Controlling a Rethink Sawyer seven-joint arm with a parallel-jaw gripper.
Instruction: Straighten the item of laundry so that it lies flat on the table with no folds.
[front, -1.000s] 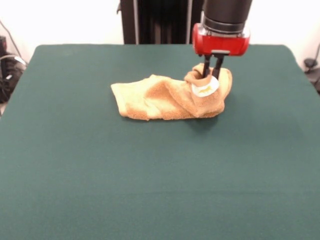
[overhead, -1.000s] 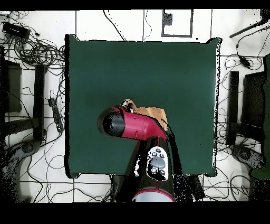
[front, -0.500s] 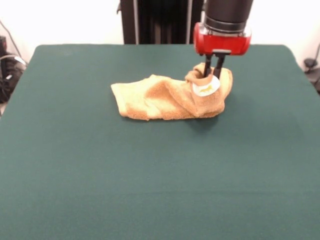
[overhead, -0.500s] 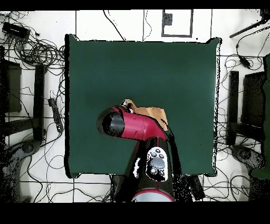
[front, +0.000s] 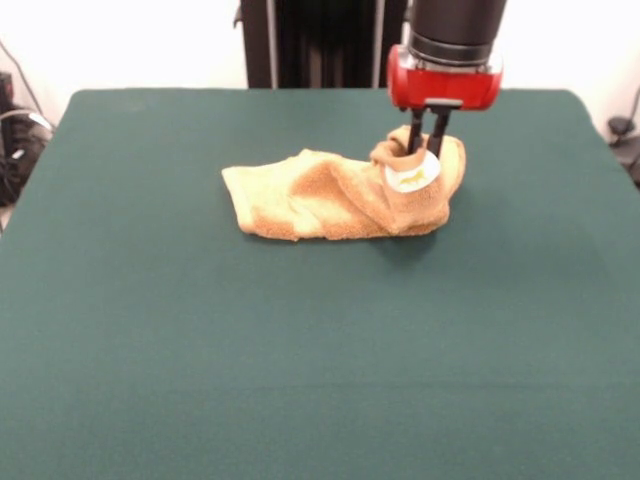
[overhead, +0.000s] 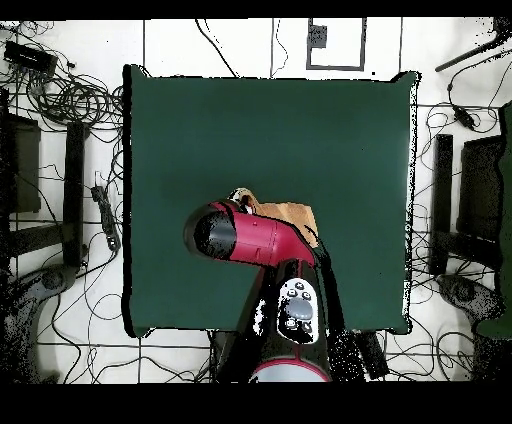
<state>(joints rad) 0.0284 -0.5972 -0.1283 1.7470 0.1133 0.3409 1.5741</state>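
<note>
Currently: towel (front: 335, 195), golden-orange terry, crumpled and twisted, not flat; lies on green table (front: 300, 350), far half, slightly toward 1 o'clock of centre in front view. White tag (front: 411, 173) at its 3 o'clock end. Gripper (front: 421, 152) planted there, fingers close together, pinching raised fold. Overhead: arm (overhead: 255, 240) covers most of towel.

No readable text — white tag (front: 411, 176) on towel (front: 330, 195) illegible.

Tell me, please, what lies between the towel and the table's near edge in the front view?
Nothing: from the towel to the near edge, the front view shows only the table's bare green cloth.
</note>
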